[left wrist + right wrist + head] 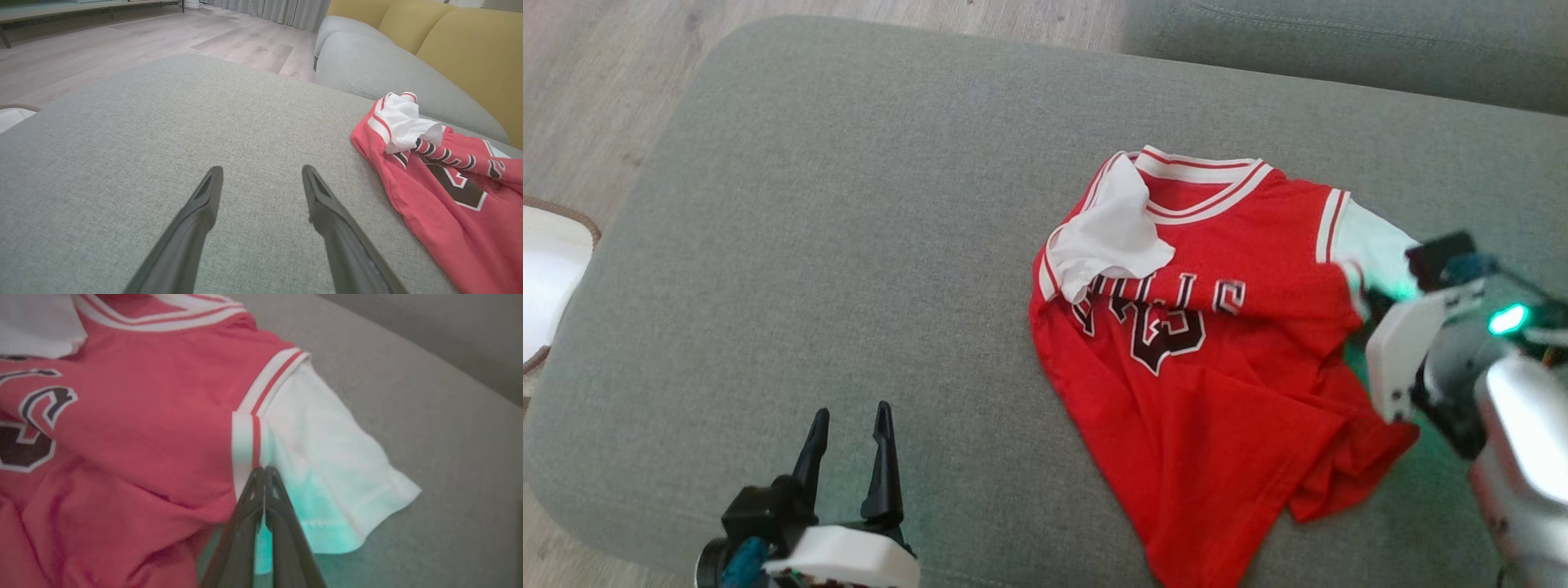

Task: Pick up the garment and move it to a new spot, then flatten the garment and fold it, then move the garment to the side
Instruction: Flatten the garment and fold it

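Right gripper (264,469) pinches garment (1209,343) sleeve edge; left gripper (851,410) gapes over bare cushion (849,204)

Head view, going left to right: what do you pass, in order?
White brown-rimmed object at the left edge → left gripper, jaws open → red jersey → right gripper, jaws shut on the jersey's sleeve seam.

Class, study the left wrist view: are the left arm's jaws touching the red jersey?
No, the left jaws stand open over bare grey cushion, with the jersey lying apart to their right.
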